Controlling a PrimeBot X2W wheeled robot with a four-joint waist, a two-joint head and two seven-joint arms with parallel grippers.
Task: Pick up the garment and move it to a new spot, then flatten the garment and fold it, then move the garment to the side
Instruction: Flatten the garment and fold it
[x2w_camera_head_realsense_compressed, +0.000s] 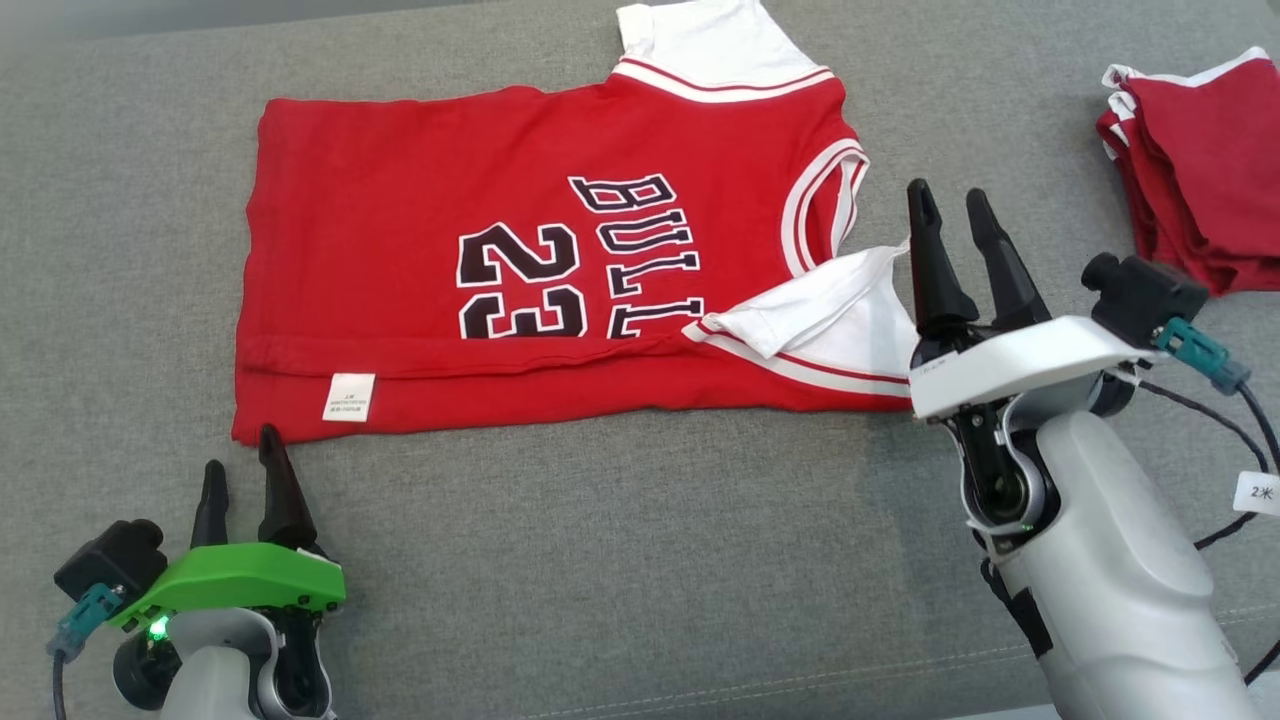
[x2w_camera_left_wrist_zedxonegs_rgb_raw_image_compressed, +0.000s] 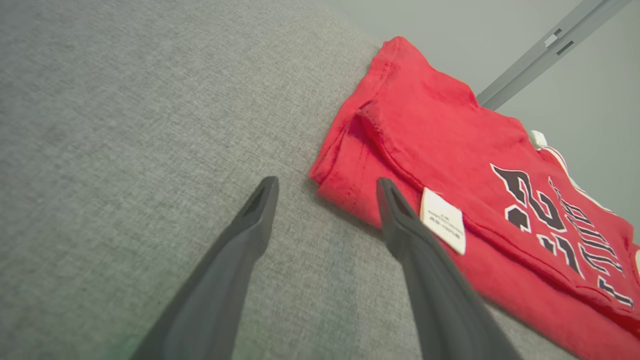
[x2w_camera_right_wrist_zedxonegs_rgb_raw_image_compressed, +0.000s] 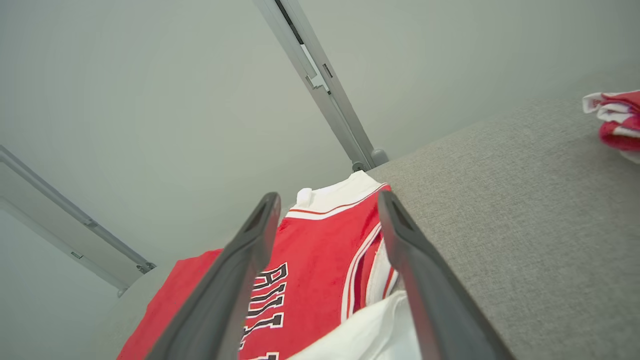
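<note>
The garment (x2w_camera_head_realsense_compressed: 450, 190) is a red jersey with white sleeves and black lettering, lying on the grey cushion with its near long edge folded over, a white label showing on the fold. My left gripper (x2w_camera_head_realsense_compressed: 242, 462) stands open just off the garment's near left corner (x2w_camera_left_wrist_zedxonegs_rgb_raw_image_compressed: 330, 175), nothing between its fingers. My right gripper (x2w_camera_head_realsense_compressed: 950, 210) hangs open at the garment's right end, above the folded-over white sleeve (x2w_camera_head_realsense_compressed: 830, 305). In the right wrist view the garment (x2w_camera_right_wrist_zedxonegs_rgb_raw_image_compressed: 320, 250) lies between and beyond the open fingers (x2w_camera_right_wrist_zedxonegs_rgb_raw_image_compressed: 250, 250).
A stack of folded red and white garments (x2w_camera_head_realsense_compressed: 1195, 160) lies at the far right of the grey cushion (x2w_camera_head_realsense_compressed: 640, 560). A grey metal rail (x2w_camera_right_wrist_zedxonegs_rgb_raw_image_compressed: 320, 85) runs along the pale wall behind. Cables trail from my right wrist.
</note>
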